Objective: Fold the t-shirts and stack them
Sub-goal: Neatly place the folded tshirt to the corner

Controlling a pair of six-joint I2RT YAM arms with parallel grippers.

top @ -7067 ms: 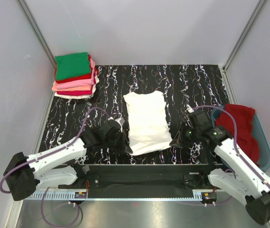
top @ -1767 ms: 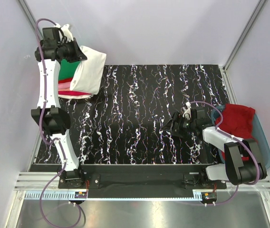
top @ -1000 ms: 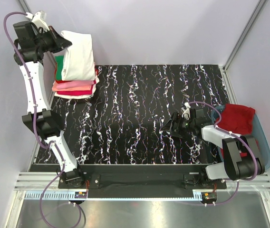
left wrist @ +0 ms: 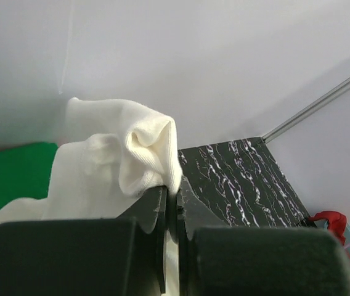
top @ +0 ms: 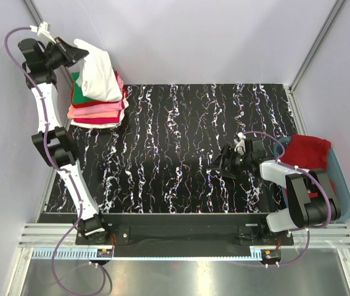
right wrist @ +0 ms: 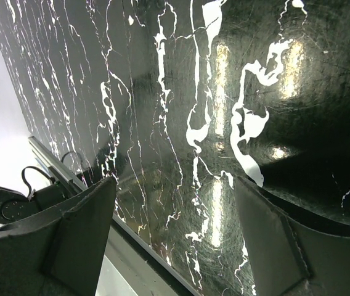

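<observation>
A folded white t-shirt [top: 100,74] hangs bunched over the stack of folded t-shirts [top: 97,110] at the table's far left corner, partly covering the green one [top: 79,90] on top. My left gripper [top: 71,53] is raised above the stack and shut on the white t-shirt [left wrist: 119,166]; in the left wrist view cloth is pinched between its closed jaws [left wrist: 172,197]. Red and pink tees lie lower in the stack. My right gripper [top: 217,168] rests low over the table's right middle, open, with nothing between its fingers [right wrist: 79,237].
A blue tub [top: 342,185] at the right edge holds a red t-shirt [top: 307,157]. The black marbled table [top: 175,148] is walled by grey panels on three sides. A metal rail [top: 175,237] runs along the near edge by the arm bases.
The left gripper has carried the white t-shirt from the table's middle up and over to the stack, and the white t-shirt now slumps more onto the green one. The right gripper has moved lower and opened.
</observation>
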